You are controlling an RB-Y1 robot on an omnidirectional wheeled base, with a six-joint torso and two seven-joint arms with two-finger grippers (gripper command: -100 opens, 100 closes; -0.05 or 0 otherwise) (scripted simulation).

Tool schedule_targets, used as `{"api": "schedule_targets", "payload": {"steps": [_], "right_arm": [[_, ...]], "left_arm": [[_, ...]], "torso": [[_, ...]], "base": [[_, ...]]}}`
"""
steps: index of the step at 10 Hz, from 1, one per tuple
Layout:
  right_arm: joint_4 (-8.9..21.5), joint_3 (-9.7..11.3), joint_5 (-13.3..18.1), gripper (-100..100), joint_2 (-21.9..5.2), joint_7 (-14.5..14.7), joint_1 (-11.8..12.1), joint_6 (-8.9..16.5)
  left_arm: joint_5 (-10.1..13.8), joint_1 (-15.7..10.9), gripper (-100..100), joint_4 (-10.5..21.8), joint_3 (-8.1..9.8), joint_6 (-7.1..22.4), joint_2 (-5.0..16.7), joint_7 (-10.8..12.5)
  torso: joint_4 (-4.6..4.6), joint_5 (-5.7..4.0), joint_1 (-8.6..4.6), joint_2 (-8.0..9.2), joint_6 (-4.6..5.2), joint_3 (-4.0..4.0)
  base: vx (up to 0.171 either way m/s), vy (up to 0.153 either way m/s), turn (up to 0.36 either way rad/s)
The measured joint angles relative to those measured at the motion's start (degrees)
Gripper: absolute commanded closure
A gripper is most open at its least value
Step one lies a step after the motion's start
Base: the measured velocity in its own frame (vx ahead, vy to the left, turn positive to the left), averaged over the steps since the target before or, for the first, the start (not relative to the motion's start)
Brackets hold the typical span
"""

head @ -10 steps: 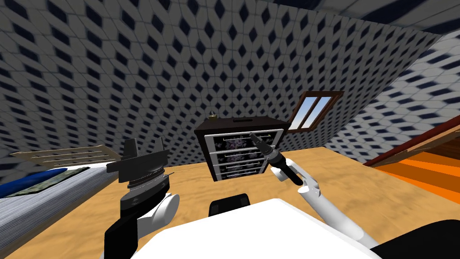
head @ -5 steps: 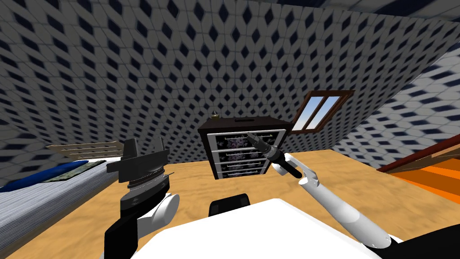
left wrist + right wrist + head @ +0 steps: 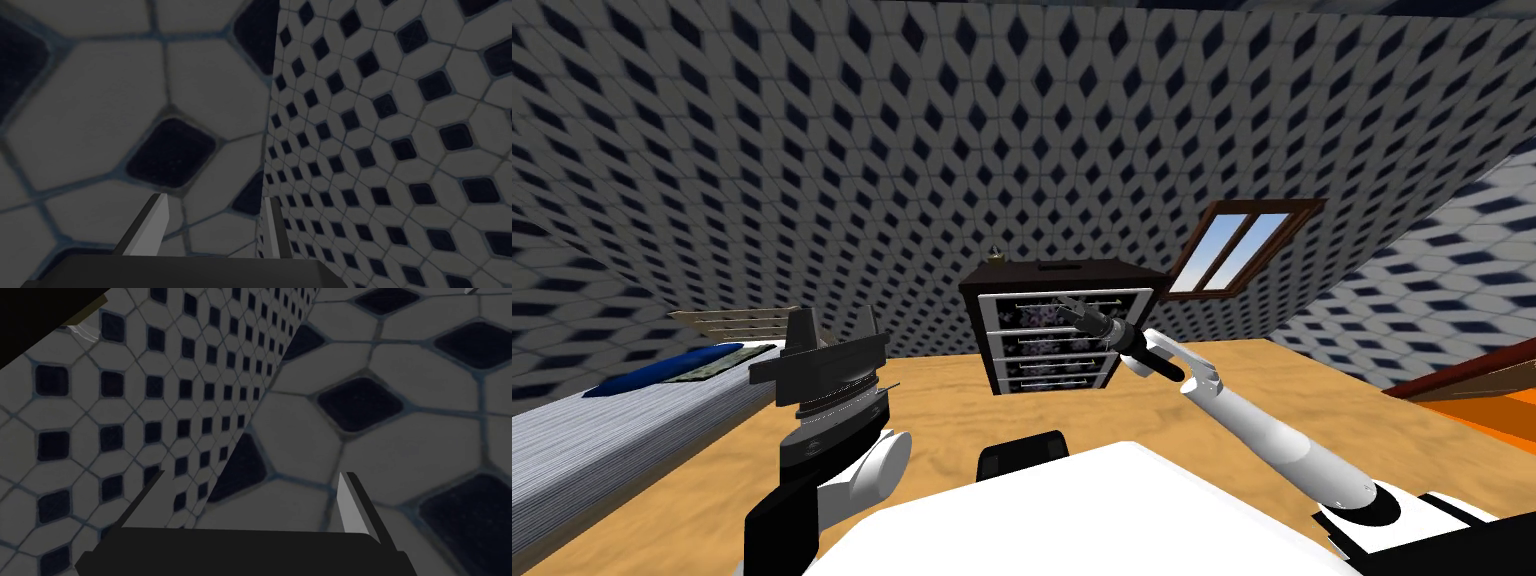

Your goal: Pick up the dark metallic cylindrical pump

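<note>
The pump (image 3: pixel 996 254) is a small dark object standing on the back left corner of a dark chest of drawers (image 3: pixel 1057 325) against the tiled wall, across the floor from me. My right gripper (image 3: pixel 1070 305) is stretched out forward, in line with the chest's drawer fronts and below and right of the pump. Its fingers (image 3: pixel 352 503) are open with nothing between them. My left gripper (image 3: pixel 834 326) is held up close to my body, well left of the chest, and its fingers (image 3: pixel 150 230) stand open and empty.
A bed (image 3: pixel 622 420) with a blue pillow (image 3: pixel 662 368) runs along the left. A window (image 3: pixel 1237 245) sits in the wall right of the chest. An orange surface with a dark red edge (image 3: pixel 1462 375) lies at the far right. Tan floor (image 3: pixel 942 410) lies between me and the chest.
My view has swung, so the bed, chest and window have shifted across the picture. The right arm has reached further out and its gripper has moved slightly left and up. The left arm has stayed put.
</note>
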Motion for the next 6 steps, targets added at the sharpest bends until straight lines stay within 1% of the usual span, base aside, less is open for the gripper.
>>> {"api": "schedule_targets", "payload": {"steps": [1, 2, 3, 4, 5, 6], "right_arm": [[1.1, 0.5, 1.0, -100, -1.7, -0.6, -1.7, -0.7], [1.9, 0.7, 1.6, -100, -3.5, -1.1, -2.5, -1.5], [2.2, 0.9, 1.8, -100, -4.9, -1.2, -2.8, -1.8], [3.4, 1.4, 2.8, -100, -6.6, -1.8, -4.3, -2.8], [4.2, 1.8, 3.5, -100, -8.3, -2.3, -5.3, -3.6], [4.3, 1.8, 3.7, -100, -9.8, -2.5, -5.5, -3.8]], "left_arm": [[0.0, 0.0, 0, 0.0, -0.01, 0.0, 0.0, 0.0], [0.0, 0.0, 0, 0.0, 0.0, 0.0, 0.0, 0.0], [0.0, 0.0, 0, 0.0, 0.0, 0.0, 0.0, 0.0], [0.0, 0.0, 0, 0.0, 0.0, 0.0, 0.0, 0.0], [0.0, 0.0, 0, 0.0, 0.0, 0.0, 0.0, 0.0], [0.0, 0.0, 0, 0.0, 0.0, 0.0, 0.0, 0.0]], "torso": [[0.0, 0.01, 0.0, 0.01, -0.08, 0.0], [0.01, 0.0, -0.02, 0.04, -0.01, 0.02], [0.0, -0.01, -0.01, -0.01, 0.01, 0.0], [0.0, 0.01, 0.0, 0.03, -0.06, 0.01], [0.01, 0.0, -0.01, 0.05, -0.01, 0.03], [0.0, 0.0, 0.0, 0.0, 0.02, 0.0]], "base": [[-0.049, -0.02, 0.138], [-0.024, -0.011, -0.022], [-0.051, -0.013, 0.21], [-0.054, -0.018, 0.172], [-0.023, -0.01, 0.006], [-0.039, -0.013, 0.256]]}}
